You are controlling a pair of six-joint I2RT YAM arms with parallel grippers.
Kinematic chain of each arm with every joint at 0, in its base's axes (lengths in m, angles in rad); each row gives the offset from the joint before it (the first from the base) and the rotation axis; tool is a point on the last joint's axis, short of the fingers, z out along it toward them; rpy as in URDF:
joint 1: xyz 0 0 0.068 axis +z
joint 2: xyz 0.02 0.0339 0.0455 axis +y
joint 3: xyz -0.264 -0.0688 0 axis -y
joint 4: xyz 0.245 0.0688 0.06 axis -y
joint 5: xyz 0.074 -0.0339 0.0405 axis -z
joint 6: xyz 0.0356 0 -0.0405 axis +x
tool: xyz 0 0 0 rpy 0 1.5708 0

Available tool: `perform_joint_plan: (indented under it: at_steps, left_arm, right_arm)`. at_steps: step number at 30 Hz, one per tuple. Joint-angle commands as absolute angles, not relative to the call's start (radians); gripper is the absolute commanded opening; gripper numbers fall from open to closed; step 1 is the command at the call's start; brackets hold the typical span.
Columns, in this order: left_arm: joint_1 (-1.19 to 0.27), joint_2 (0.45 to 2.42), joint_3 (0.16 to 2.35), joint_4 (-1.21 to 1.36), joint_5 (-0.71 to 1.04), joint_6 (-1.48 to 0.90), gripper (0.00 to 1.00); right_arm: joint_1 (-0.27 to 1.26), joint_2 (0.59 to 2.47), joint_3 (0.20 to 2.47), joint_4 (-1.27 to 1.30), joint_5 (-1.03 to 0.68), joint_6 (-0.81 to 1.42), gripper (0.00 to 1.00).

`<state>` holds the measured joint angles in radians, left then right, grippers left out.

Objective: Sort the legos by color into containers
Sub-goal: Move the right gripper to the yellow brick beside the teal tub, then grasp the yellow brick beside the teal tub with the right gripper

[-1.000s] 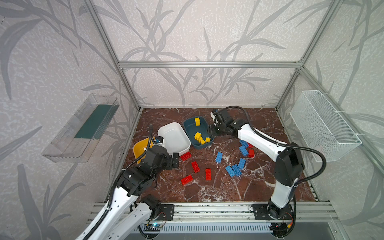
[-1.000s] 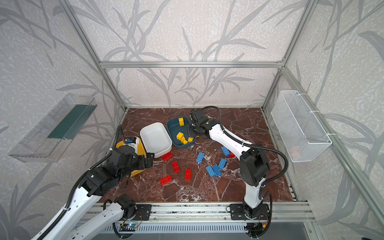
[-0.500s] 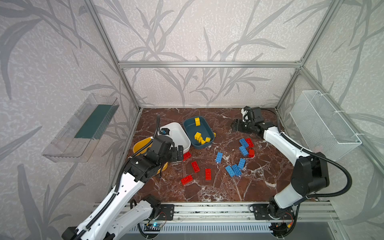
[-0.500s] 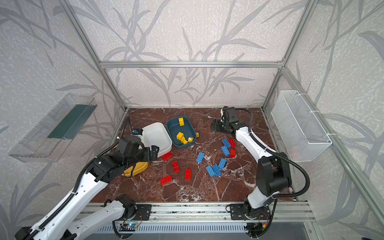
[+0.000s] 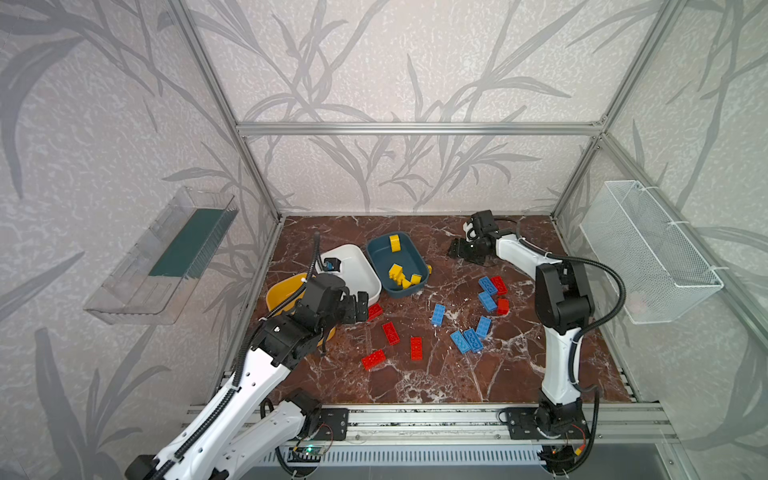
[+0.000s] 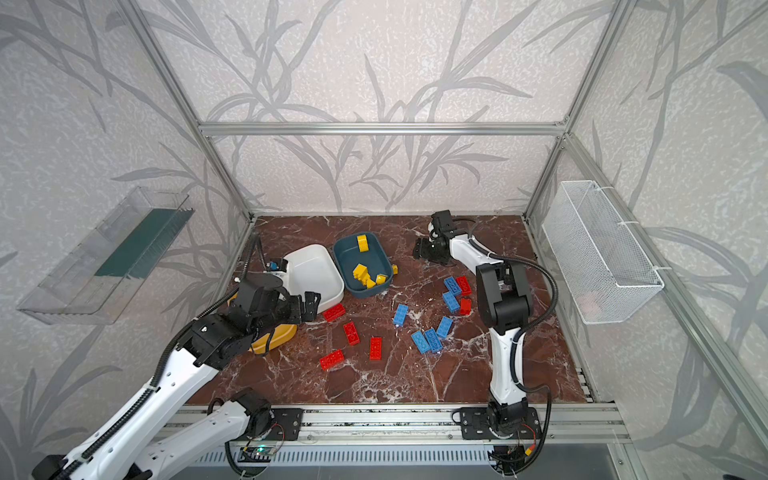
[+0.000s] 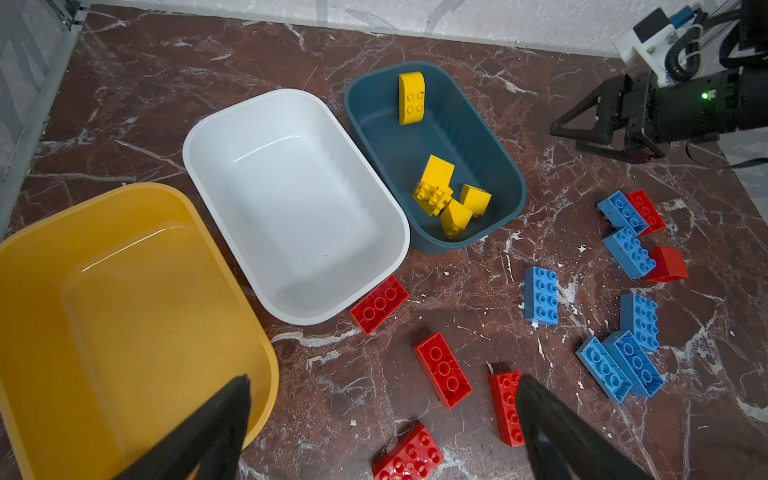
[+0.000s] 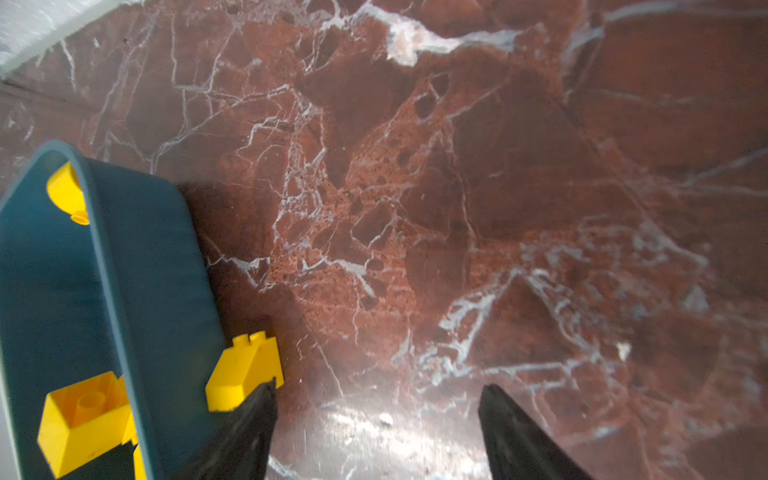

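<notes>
**Light, slick bricks: pinch them across the narrow sides**

Nearest lie the red bricks (image 5: 372, 359), flat on the marble floor (image 5: 457, 386) two with studs up and two upside down, and apart from one another. They look like hollow hard plastic: light, stiff and not fragile, but glossy, so a shallow pinch could squirt one out. The best hold, I judge, is from straight above, one finger on each long flat side at mid-length.

The farthest red brick (image 7: 379, 303) of this group lies against or just beside the near corner of the white tub (image 7: 291, 199), which leaves little room for a finger on that side. The left gripper (image 5: 358, 306) hangs close to it, jaws wide apart and holding nothing.

To the right, most of the blue bricks (image 5: 473, 340) lie in touching clumps, with two more red pieces (image 5: 503, 306) wedged among them. The lone blue brick (image 5: 437, 314) looks the easier pick.

Farther back on the left, the yellow tub (image 7: 124, 311) and the white tub are empty. The teal tub (image 7: 457, 137) holds the yellow bricks (image 5: 399, 274). A stray yellow brick (image 8: 245, 374) sits on the floor just outside its right wall.

Farthest, the right gripper (image 8: 378, 388) is over bare floor to the right of the teal tub, jaws parted with nothing between them.
</notes>
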<state>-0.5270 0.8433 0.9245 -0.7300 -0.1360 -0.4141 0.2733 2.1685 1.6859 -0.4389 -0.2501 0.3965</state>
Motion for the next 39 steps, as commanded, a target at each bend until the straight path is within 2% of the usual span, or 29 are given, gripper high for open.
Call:
perform_joint_plan:
  at_steps: [1, 13, 22, 31, 39]
  left_arm:
    - [-0.52, 0.829, 0.915, -0.712, -0.118, -0.394, 0.99]
    - [-0.506, 0.824, 0.908, -0.712, -0.079, -0.391, 0.99]
    - [-0.506, 0.812, 0.904, -0.715, -0.078, -0.391, 0.99]
    - [-0.504, 0.798, 0.901, -0.717, -0.086, -0.386, 0.99]
    - [-0.504, 0.786, 0.899, -0.718, -0.092, -0.383, 0.99]
  right_arm:
    - [0.299, 2.241, 1.807, -0.554, -0.238, 0.362, 0.78]
    - [0.382, 2.471, 2.175, -0.795, -0.181, 0.321, 0.73]
    - [0.419, 2.559, 2.313, -0.882, -0.148, 0.308, 0.68]
    - [0.431, 2.568, 2.3, -0.921, -0.145, 0.293, 0.63]
    - [0.431, 2.48, 2.16, -0.883, -0.119, 0.282, 0.59]
